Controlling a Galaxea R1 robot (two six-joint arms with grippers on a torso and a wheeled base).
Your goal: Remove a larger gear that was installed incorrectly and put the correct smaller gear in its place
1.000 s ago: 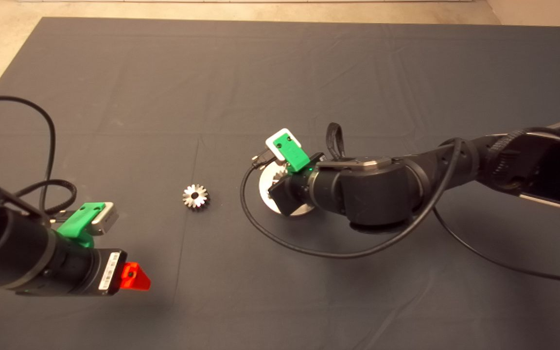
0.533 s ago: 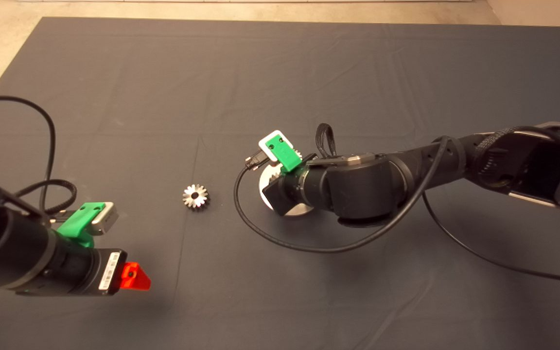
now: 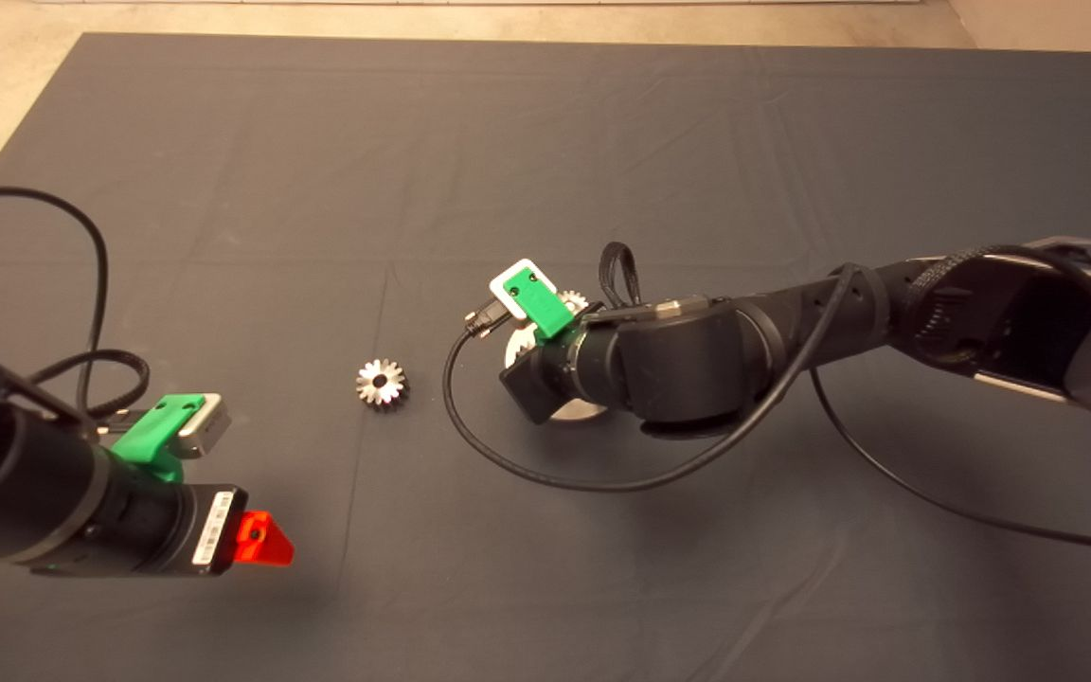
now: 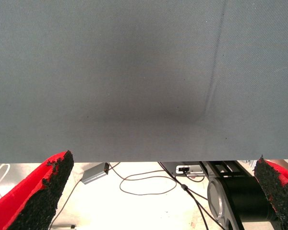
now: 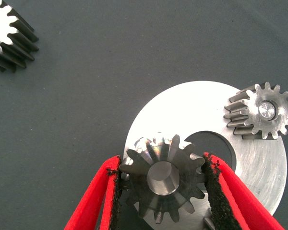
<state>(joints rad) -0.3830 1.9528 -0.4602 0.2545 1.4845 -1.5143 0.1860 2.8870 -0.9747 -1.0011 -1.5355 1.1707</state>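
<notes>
Right now the black pads of the right gripper are gripping the smaller gear, 1 pad on each side, and they are meeting the tips of its teeth. That gear is being held above a round silver plate, with an open hole at its centre. It is hovering just beside the plate's dark middle hole. 1 other small gear is sitting on a pin near the plate's rim, apart from the gripped one (its teeth are not meshing with it).

Further out, the larger gear is lying flat on the dark mat, well clear of the plate and towards the left arm's side. It is showing a shiny top face, dark toothed sides and a dark centre hole.

From above, the right arm is reaching in over the plate and is hiding most of it, with a black cable looping below the wrist.

Meanwhile the left gripper is waiting at the mat's lower left. Its 2 fingers are standing wide apart and holding nothing, with bare mat and floor cables showing between them in the left wrist view.
</notes>
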